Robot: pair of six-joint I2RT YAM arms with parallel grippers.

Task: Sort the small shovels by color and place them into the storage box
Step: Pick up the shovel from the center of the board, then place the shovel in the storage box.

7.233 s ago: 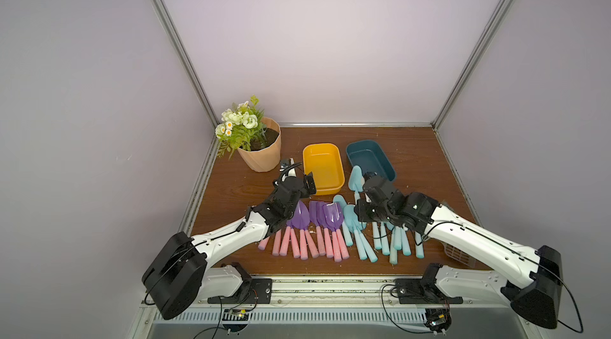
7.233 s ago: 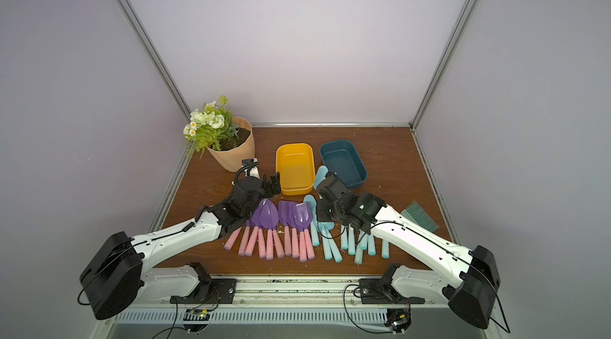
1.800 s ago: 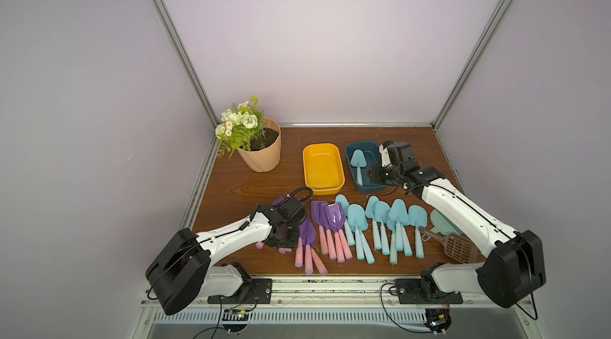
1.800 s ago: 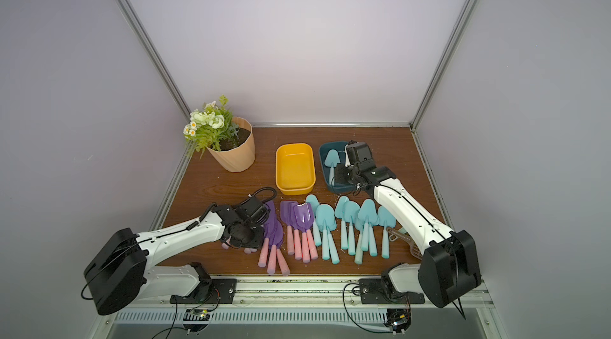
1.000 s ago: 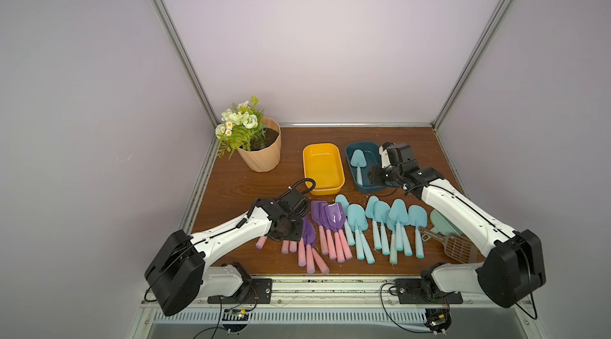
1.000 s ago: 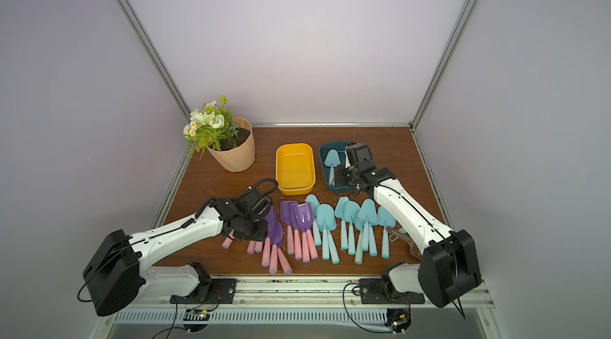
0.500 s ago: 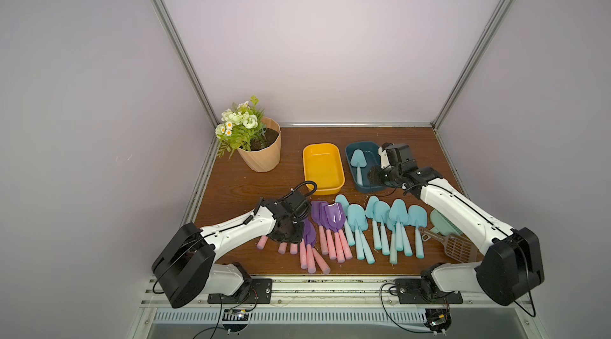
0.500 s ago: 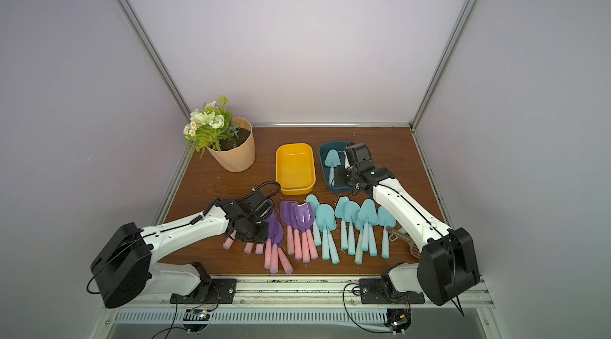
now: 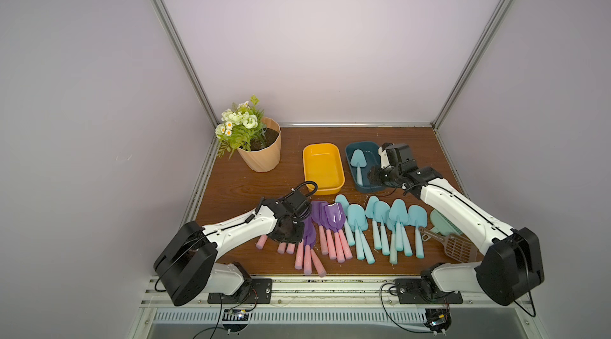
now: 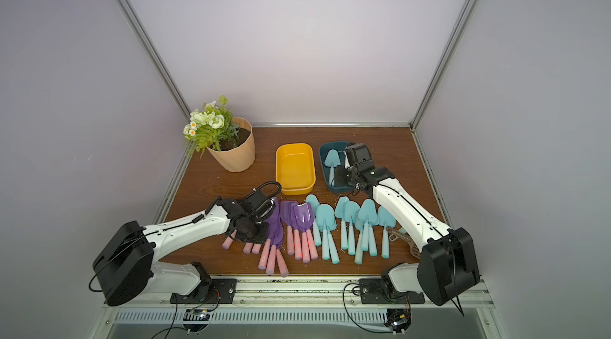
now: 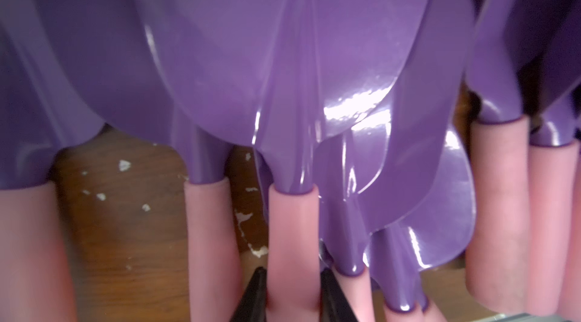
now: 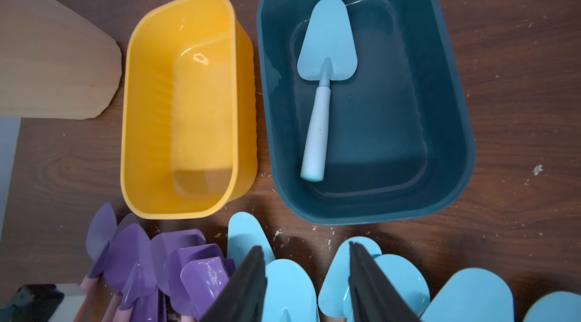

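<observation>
Pinching pink handle of purple shovel (image 11: pixel 292 135) with left end effector (image 11: pixel 293 270); holding right end effector (image 12: pixel 305 246) spread by teal box (image 12: pixel 452 63) containing one aqua shovel (image 12: pixel 327 44).

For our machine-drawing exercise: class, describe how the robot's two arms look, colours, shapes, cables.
Left arm and right arm: white rounded links, bulky black joint housings, thin black cables alongside. A black looped cable rises at the left wrist. Fingers are black tapered wedges.
</observation>
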